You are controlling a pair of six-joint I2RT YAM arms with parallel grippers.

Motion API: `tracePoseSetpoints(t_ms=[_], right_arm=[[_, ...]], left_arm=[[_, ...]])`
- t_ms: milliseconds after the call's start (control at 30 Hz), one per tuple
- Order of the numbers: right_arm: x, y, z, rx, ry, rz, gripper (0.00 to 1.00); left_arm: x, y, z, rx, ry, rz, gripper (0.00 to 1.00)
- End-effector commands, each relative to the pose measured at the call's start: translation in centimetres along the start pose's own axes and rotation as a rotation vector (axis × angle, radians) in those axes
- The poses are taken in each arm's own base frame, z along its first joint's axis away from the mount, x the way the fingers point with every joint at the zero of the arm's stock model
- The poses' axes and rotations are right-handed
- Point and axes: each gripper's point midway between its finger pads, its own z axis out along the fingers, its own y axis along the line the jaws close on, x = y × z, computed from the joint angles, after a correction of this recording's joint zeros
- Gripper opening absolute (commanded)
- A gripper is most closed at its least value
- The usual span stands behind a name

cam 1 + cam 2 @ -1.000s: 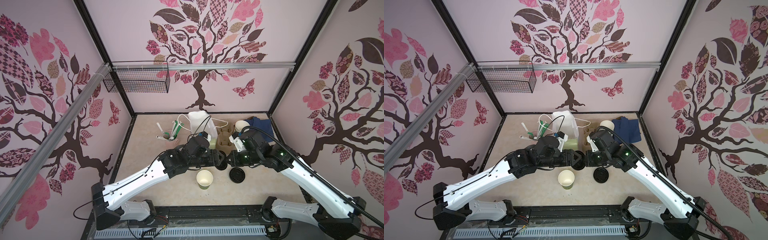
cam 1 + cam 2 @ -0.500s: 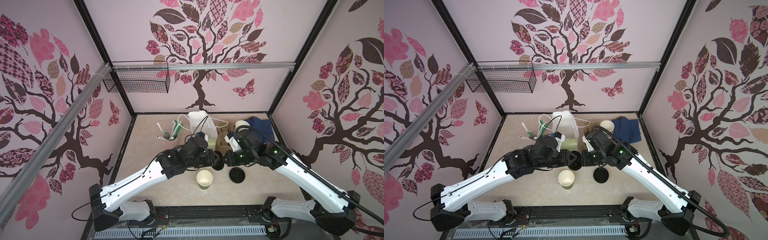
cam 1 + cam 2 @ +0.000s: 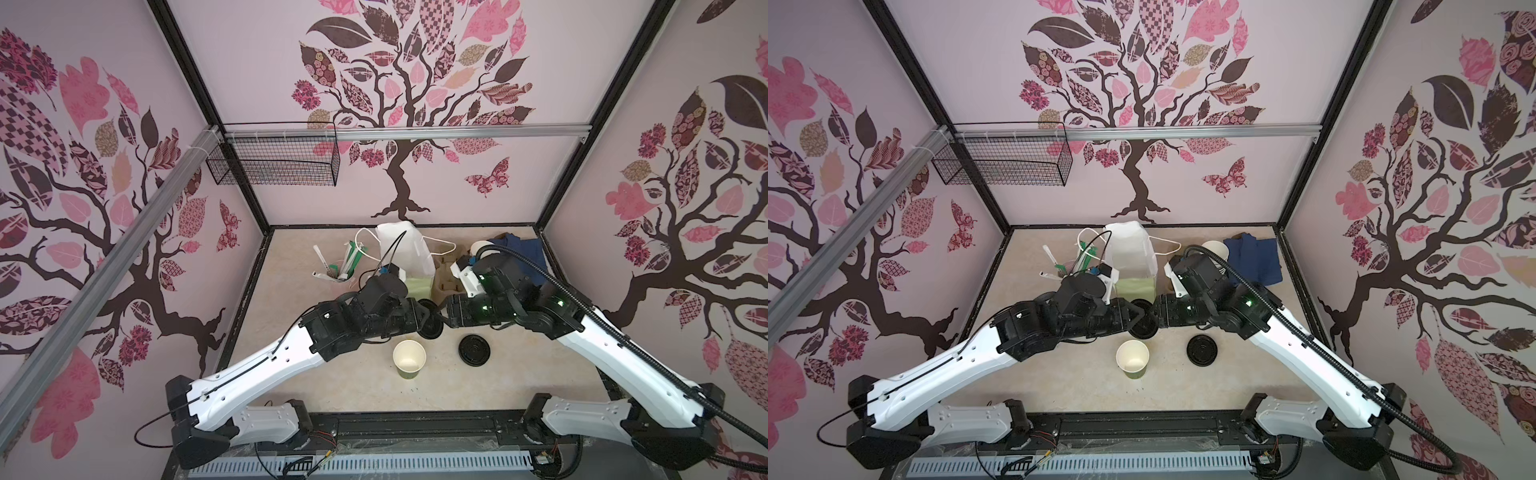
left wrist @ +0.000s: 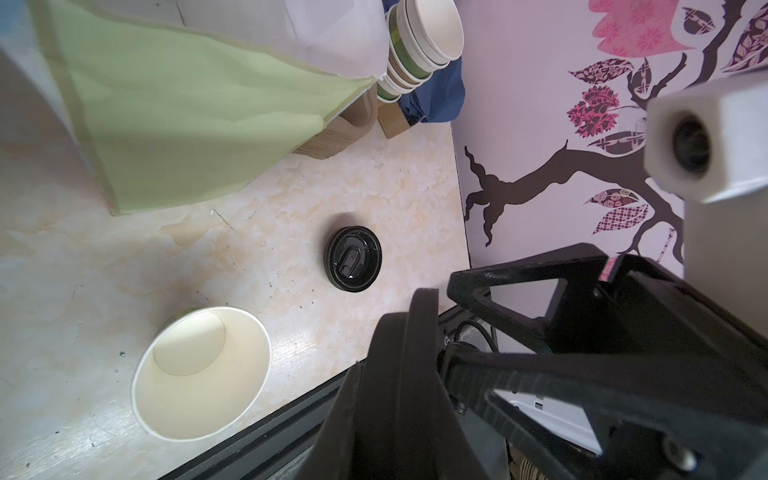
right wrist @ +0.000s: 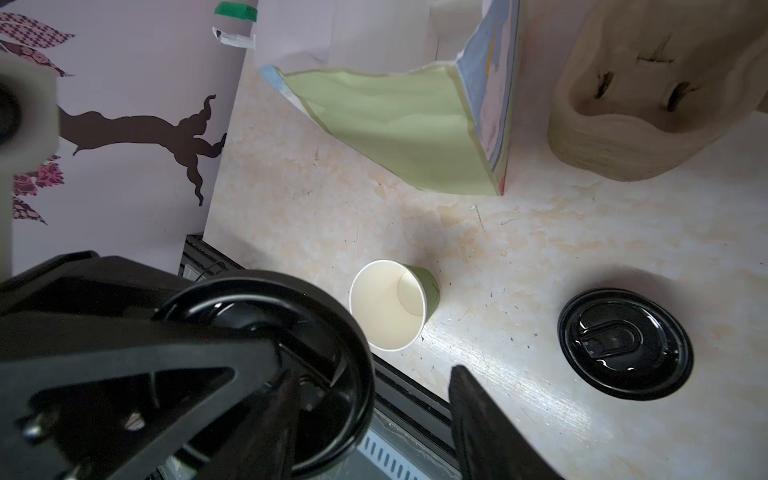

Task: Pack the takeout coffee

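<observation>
Lid (image 3: 430,330) sits pinched in left end effector (image 3: 422,319), right end effector (image 3: 446,319) parted.

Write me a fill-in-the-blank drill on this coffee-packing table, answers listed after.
1. The green paper cup stands on the table with ____ lid on it.
2. The left hand is shut on the raised black lid, while the right hand has its jaws ____.
3. In both top views the loose black lid lies on the table to the ____ of the cup.
Missing words: no; open; right.
</observation>
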Motion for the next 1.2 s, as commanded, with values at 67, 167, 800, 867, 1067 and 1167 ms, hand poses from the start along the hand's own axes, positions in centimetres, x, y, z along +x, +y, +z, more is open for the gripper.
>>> tracePoseSetpoints(t_ms=[67, 167, 800, 867, 1067, 1167], right_arm=[[-0.9, 2.4, -3.9, -0.114, -0.136, -0.142, 0.62], [0.2, 6.0, -4.4, -0.142, -0.237, -0.387, 0.62], [11.1, 13.9, 3.5, -0.463, -0.643, -1.352, 0.64], [11.1, 13.8, 4.4, -0.423, -0.675, -1.358, 0.66], [11.8, 14.3, 6.9, -0.399, -0.64, -1.377, 0.69], [12.4, 14.3, 8.2, -0.384, -0.62, -1.382, 0.67]], left_arm=[[0.6, 3.4, -2.0, -0.084, -0.017, -0.104, 0.16], [1.5, 6.1, -3.5, -0.155, -0.011, -0.238, 0.16], [7.0, 14.2, -7.2, -0.245, 0.014, -0.923, 0.17], [7.3, 14.2, -6.9, -0.227, 0.025, -0.965, 0.17], [8.1, 14.6, -6.5, -0.23, 0.045, -1.036, 0.17], [8.2, 14.4, -6.3, -0.221, 0.054, -1.057, 0.17]])
